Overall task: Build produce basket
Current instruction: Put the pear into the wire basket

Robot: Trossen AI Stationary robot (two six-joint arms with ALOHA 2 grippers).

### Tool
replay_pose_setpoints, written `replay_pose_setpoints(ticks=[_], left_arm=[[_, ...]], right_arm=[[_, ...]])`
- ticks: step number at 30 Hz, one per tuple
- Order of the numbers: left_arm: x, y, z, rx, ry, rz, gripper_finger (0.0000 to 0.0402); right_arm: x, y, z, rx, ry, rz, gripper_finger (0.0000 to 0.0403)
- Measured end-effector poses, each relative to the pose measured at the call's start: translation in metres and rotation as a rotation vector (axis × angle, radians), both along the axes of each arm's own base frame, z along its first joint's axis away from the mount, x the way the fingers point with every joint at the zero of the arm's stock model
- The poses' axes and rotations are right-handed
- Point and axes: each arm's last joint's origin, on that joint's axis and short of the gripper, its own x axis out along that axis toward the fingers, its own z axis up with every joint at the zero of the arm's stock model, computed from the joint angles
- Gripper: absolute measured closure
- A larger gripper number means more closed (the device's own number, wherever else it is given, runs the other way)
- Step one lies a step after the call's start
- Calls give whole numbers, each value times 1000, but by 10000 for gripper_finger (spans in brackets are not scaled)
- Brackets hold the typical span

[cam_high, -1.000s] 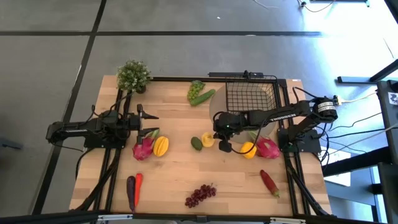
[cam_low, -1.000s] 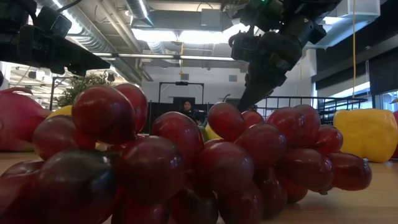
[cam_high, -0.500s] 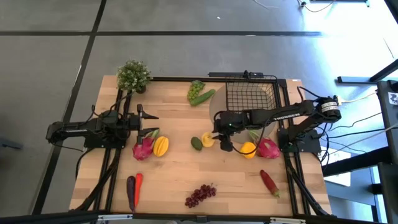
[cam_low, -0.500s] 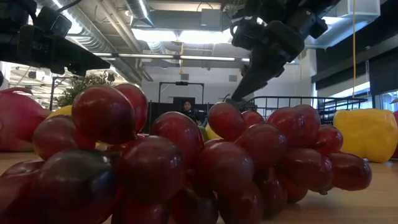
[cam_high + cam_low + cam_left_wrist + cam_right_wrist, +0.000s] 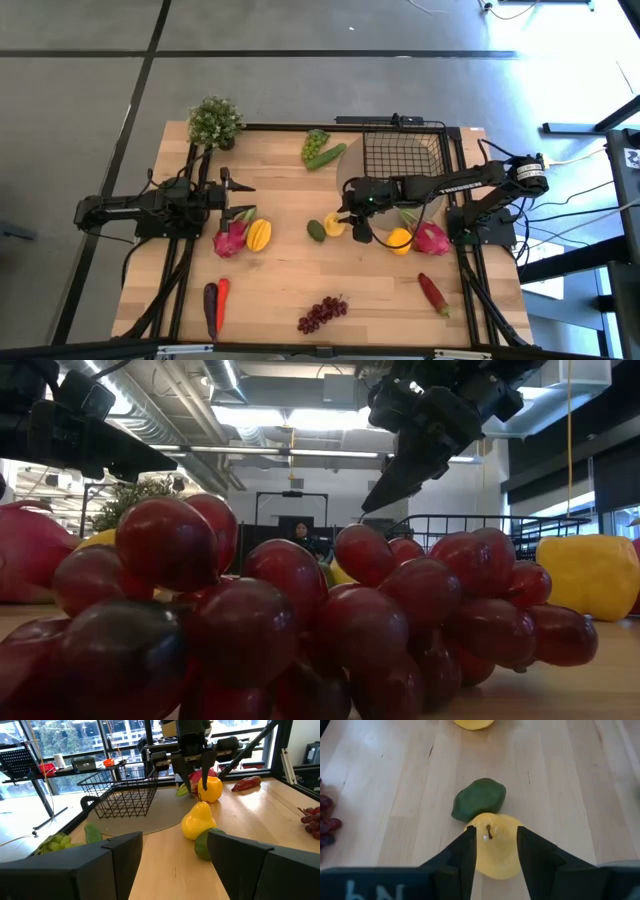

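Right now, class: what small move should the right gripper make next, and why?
Probably straight down. The right gripper is open above the yellow pear-shaped fruit, its fingers either side and nothing held, so lowering comes before closing. The basket holds nothing.

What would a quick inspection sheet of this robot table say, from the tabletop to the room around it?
Surface: wooden table, with a grey round mat under the basket.
Job's things: wire basket looks empty; yellow pear-shaped fruit touches a green avocado; yellow pepper, dragon fruits, starfruit, purple grapes, green grapes and cucumber, chili, carrot and eggplant lie loose.
Clutter: potted plant at a far corner.
Grippers: right gripper open, straddling the yellow fruit from above; left gripper open, waiting at its side.
Cables: black leads beside the right arm's base.
Surroundings: a seated person far behind.
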Motion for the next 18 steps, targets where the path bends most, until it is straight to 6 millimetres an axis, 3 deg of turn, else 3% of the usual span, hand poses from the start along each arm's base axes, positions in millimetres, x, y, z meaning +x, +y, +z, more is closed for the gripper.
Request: replay_pose_setpoints(ticks=[18], left_arm=[[0,0,0,0,1,0,188]], right_arm=[[8,0,-14,-3,14,2,272]])
